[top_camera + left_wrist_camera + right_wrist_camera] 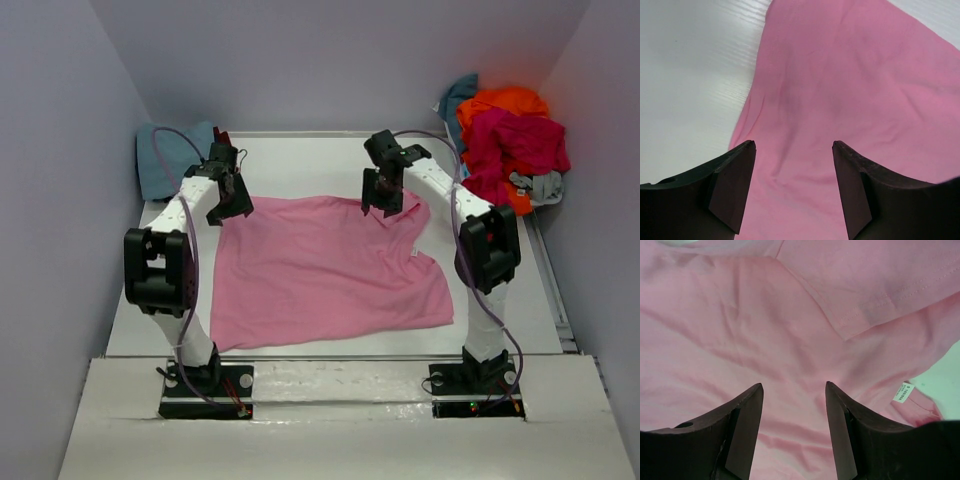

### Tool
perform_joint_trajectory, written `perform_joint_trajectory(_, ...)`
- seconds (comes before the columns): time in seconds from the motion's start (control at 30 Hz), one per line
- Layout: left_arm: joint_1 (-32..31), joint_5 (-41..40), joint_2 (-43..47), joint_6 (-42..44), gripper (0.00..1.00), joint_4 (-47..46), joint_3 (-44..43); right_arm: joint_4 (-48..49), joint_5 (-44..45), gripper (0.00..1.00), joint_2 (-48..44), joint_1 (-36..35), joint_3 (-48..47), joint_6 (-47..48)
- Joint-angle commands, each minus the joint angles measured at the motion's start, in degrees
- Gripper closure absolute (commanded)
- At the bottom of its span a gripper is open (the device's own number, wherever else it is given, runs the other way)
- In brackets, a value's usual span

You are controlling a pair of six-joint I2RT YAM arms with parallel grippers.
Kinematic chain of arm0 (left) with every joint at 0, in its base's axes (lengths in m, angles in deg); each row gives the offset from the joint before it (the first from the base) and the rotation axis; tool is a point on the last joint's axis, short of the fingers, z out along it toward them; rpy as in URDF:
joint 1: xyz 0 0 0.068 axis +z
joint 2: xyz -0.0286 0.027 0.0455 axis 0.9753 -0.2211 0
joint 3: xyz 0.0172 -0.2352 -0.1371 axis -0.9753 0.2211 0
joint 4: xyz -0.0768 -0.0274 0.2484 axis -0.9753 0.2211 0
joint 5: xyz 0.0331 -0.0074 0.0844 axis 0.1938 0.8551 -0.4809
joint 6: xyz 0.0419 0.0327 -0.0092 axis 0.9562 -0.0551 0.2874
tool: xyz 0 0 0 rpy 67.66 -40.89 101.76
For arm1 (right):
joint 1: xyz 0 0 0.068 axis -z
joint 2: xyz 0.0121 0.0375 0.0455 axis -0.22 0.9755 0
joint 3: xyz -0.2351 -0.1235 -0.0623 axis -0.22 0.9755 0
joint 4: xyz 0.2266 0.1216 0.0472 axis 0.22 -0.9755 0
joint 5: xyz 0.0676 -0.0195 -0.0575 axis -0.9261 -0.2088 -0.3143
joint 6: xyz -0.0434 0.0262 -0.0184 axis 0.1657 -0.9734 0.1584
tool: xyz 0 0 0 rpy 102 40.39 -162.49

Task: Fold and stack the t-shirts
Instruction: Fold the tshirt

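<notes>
On the bench [300, 150] the pink t-shirt [320, 275] lies spread flat at centre, its longer run going from 9 to 3 o'clock. The heap of t-shirts [510, 140] sits off at 2 o'clock. Your left tool [232, 205] hangs over the pink cloth's 11 o'clock corner, your right tool [385, 205] over its 1 o'clock sleeve. Both stand wide apart, gripping nothing, and the cloth stretches toward 6 o'clock from each.
</notes>
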Motion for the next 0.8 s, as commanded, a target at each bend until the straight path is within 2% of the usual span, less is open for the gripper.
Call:
perform_joint_trajectory(0.0, -1.5, -2.1, -4.8, 1.3, 0.26, 1.3, -4.3, -1.0, 2.5, 0.42, 2.7, 2.5, -2.9, -2.0)
perform_joint_trajectory(0.37, -2.6, -1.2, -12.8, 0.4, 0.26, 1.0, -11.5, -2.0, 1.4, 0.42, 9.5, 13.4, -12.8, -3.1)
perform_joint_trajectory(0.6, -2.6, -1.9, -13.5, 1.3, 0.26, 1.7, -12.5, -5.7, -0.2, 0.42, 14.7, 14.8, -21.1, -2.5)
perform_joint_trajectory(0.77, -2.6, -1.8, -13.3, 1.1, 0.26, 1.2, -11.3, -4.1, 0.1, 0.42, 13.6, 14.8, -18.4, -2.2)
